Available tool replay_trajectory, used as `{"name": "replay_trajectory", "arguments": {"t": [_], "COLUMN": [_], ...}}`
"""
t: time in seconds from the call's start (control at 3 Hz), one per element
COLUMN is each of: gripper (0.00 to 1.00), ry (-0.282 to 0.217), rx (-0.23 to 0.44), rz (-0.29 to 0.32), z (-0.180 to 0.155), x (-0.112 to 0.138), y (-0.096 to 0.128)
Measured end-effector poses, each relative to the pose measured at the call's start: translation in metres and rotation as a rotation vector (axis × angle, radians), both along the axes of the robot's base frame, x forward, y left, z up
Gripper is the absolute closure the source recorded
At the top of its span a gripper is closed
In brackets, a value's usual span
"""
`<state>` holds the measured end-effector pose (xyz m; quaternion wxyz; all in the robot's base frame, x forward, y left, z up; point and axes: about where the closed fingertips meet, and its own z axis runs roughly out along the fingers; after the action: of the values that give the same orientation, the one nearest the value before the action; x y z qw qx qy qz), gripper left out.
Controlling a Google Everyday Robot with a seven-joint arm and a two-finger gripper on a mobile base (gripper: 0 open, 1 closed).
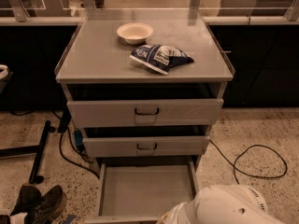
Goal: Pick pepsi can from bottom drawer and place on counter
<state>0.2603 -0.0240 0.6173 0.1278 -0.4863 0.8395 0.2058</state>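
The bottom drawer (145,190) stands pulled open, and its grey floor shows nothing on it. The pepsi can is not in view. The counter (103,55) is the grey top of the cabinet. Only a white rounded arm casing (224,208) shows at the bottom right, in front of the drawer's right front corner. My gripper is out of view, hidden behind or below that casing.
A cream bowl (134,32) and a blue-and-white snack bag (160,57) lie on the counter. Two upper drawers with black handles (146,111) are slightly open. A black cable (261,164) loops on the floor at right. Dark shoes (39,204) and a black stand leg (39,150) are at left.
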Motion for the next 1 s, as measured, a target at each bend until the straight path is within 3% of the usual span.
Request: {"name": "replay_trajectory", "arguments": {"t": [0.33,0.67,1.0], "gripper": [1.0,1.0,1.0], "ry": [0.0,-0.05,-0.168], "rx": [0.0,-0.005,-0.047], "rz": [0.0,-0.007,-0.041], "z": [0.0,0.018,0.073], "x": [0.0,0.029,0.081], "y": [0.0,-0.006,-0.024]}}
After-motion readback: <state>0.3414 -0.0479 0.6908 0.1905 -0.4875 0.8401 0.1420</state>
